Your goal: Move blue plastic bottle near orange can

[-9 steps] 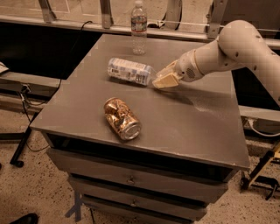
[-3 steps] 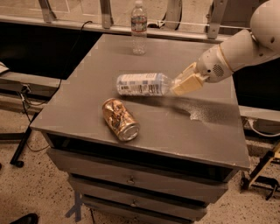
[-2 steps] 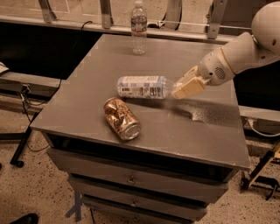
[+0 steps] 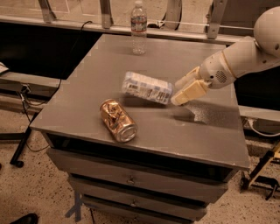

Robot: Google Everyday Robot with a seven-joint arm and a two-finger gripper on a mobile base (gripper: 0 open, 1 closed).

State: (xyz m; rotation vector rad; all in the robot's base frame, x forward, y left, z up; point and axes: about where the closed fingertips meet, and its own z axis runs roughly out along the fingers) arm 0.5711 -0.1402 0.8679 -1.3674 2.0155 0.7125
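Note:
The blue plastic bottle (image 4: 146,87) is being let go on its side, its white-and-blue label facing up, just above the grey table top (image 4: 87,105), with its shadow beneath it. My gripper (image 4: 180,92) reaches in from the right and is opening at the bottle's cap end; its cream fingers (image 4: 190,91) hide the cap. The orange can (image 4: 117,120) lies on its side near the table's front edge, silver end facing front. It is a short way in front and left of the bottle and not touching it.
A slim clear bottle (image 4: 138,27) with a narrow dark band stands upright at the table's back edge. The table is a cabinet with drawers (image 4: 131,180) below. A rail with posts (image 4: 105,13) runs behind. My white arm (image 4: 249,52) spans the right side.
Since 3 s ago the gripper has carried the bottle forward and to the right, toward the can. Over the last second it came slightly lower and tilted a little more.

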